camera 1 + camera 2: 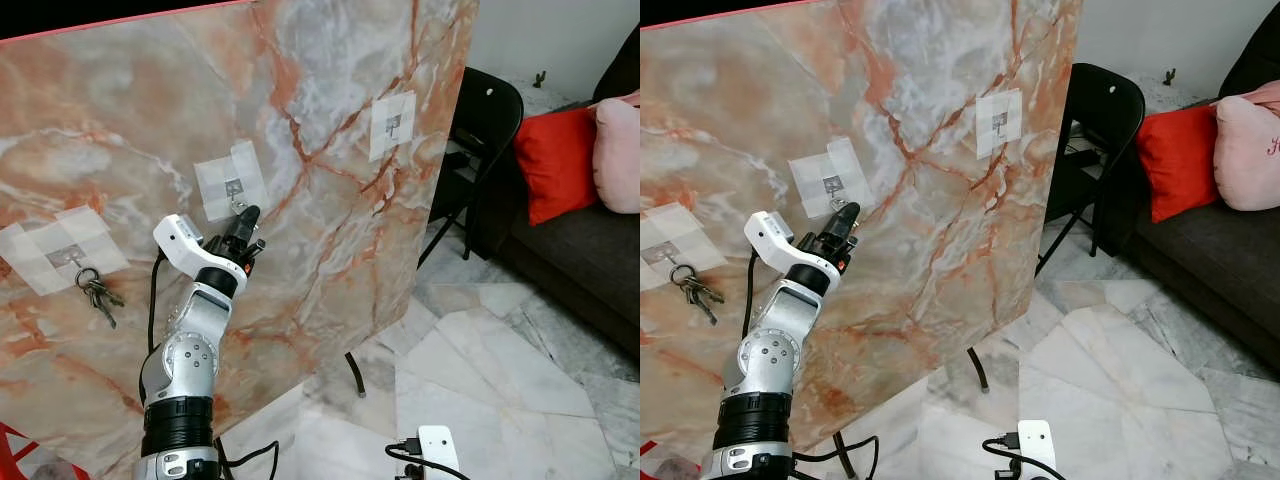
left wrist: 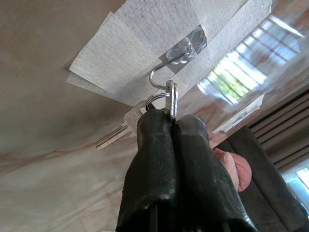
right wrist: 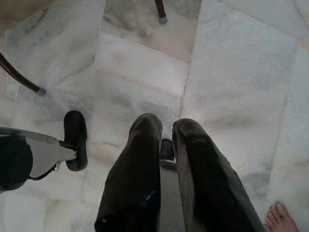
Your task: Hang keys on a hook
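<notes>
Black left gripper point(image 2: 172, 126) jaws pinch flat metal keys point(image 2: 145, 112) at curved wire hook point(image 2: 159, 73).

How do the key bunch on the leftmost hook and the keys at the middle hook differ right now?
The left key bunch hangs free from its hook, untouched. The middle keys are pinched in the left gripper, their ring at the middle hook. Both hooks are taped to the marble panel.

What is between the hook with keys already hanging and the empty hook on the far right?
The middle hook, with the left end effector holding keys at it.
</notes>
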Controlling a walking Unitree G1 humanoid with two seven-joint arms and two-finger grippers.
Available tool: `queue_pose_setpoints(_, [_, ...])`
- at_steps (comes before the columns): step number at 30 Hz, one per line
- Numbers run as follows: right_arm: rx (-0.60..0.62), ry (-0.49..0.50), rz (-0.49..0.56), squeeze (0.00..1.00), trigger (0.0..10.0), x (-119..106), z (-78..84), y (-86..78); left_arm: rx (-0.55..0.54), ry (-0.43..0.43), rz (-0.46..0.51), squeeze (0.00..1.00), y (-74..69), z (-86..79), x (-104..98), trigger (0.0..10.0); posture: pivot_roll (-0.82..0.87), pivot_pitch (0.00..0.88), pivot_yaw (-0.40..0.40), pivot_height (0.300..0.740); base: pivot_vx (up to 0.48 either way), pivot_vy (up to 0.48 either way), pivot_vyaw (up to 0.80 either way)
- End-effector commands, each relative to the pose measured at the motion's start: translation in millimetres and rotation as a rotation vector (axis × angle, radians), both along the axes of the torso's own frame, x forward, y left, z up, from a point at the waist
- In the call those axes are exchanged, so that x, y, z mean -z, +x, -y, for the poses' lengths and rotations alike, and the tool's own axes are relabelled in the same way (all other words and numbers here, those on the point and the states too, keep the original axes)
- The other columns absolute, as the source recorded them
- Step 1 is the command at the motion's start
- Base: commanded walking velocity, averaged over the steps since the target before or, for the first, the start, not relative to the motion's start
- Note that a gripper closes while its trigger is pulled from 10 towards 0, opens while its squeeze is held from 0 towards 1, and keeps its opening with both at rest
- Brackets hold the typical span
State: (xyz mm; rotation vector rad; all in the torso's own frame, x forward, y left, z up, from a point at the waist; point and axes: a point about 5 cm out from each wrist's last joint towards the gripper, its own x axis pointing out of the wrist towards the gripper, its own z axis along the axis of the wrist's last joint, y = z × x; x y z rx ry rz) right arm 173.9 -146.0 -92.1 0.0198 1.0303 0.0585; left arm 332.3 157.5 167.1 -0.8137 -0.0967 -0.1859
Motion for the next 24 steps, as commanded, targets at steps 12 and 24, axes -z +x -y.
queue_pose_setpoints(12, [0.005, -0.001, -0.009, 0.00, 10.0, 0.6, -0.4, -1.1, 0.052, 0.043, -0.069, 0.00, 0.1, 10.9, 11.0, 10.0, 0.00, 0.000, -0.019, 0.740, 0.000, 0.000, 0.00])
queue_pose_setpoints(24, [0.005, -0.002, -0.009, 0.00, 10.0, 0.6, -0.4, -1.1, 0.040, 0.027, -0.065, 1.00, 3.5, 12.8, 7.9, 10.0, 0.00, 0.000, -0.018, 0.740, 0.000, 0.000, 0.00])
